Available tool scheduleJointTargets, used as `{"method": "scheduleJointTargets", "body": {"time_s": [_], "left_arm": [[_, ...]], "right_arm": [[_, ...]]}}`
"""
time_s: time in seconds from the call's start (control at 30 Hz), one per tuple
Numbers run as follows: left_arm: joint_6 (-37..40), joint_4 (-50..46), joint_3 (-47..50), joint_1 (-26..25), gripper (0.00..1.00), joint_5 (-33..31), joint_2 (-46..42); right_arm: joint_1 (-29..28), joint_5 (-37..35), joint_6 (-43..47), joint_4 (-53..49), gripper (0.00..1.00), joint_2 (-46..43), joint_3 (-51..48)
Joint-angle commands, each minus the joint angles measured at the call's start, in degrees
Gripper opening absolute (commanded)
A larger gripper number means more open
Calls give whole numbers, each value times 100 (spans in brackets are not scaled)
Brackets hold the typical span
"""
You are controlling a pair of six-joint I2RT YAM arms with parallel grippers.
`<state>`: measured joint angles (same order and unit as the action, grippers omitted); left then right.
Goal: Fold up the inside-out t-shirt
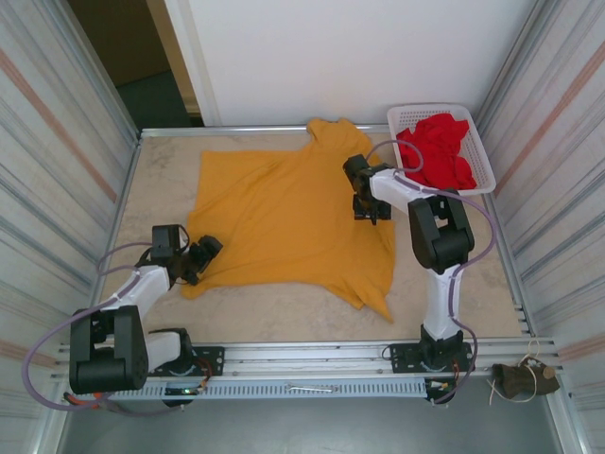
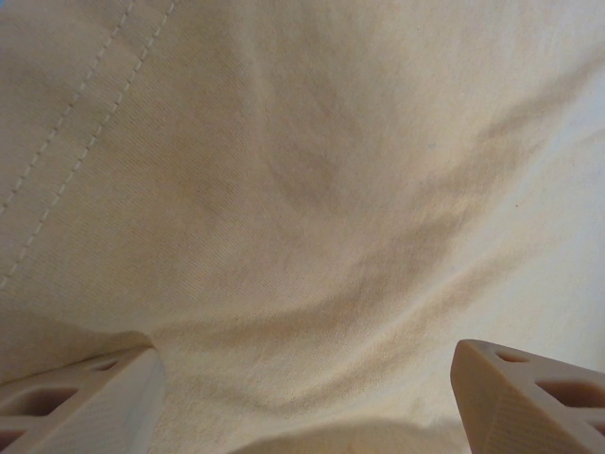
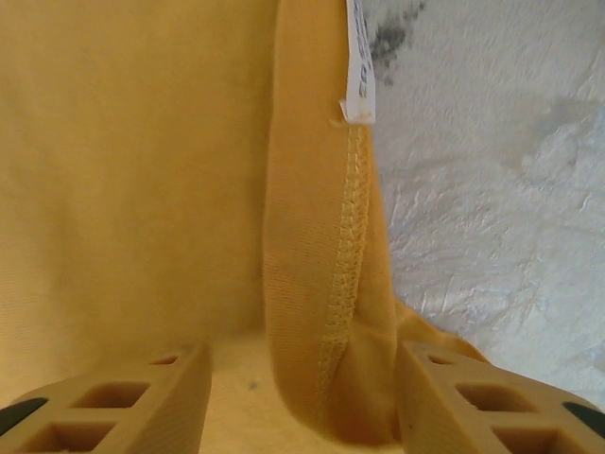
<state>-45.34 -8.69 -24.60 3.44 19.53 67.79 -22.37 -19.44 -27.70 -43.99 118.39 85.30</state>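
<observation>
The inside-out t-shirt (image 1: 284, 218), mustard yellow, lies spread flat across the table, its neck toward the right edge. My left gripper (image 1: 203, 252) sits at the shirt's near left corner. In the left wrist view that gripper (image 2: 307, 407) is open, its fingers wide apart over pale, creased cloth (image 2: 302, 189). My right gripper (image 1: 371, 213) rests on the shirt's right side. In the right wrist view it (image 3: 302, 397) stands open astride a raised fold with a stitched seam (image 3: 331, 284). A small white tag (image 3: 358, 66) hangs at the seam's far end.
A white basket (image 1: 484, 142) at the far right corner holds red garments (image 1: 437, 151). Bare marbled tabletop (image 1: 284, 307) runs along the near side and to the right of the shirt's edge (image 3: 492, 189). Corrugated walls close in both sides.
</observation>
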Motion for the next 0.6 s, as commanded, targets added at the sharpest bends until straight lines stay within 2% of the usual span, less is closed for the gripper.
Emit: {"method": "scheduleJointTargets", "body": {"time_s": [0.0,0.23,0.27,0.57], "left_arm": [[-60,-423,236,95,81,-345,83],[-81,-421,277,95,81,-358,85],[-89,-417,280,95,81,-360,86],[-129,-475,291,100,81,-383,8]], "right_arm": [[112,-219,13,-253,44,-13,18],[413,-79,-85,-91,3,-538,-323],[454,-48,-109,-88,0,-600,-361],[981,-8,-570,-115,3,-1117,-783]]}}
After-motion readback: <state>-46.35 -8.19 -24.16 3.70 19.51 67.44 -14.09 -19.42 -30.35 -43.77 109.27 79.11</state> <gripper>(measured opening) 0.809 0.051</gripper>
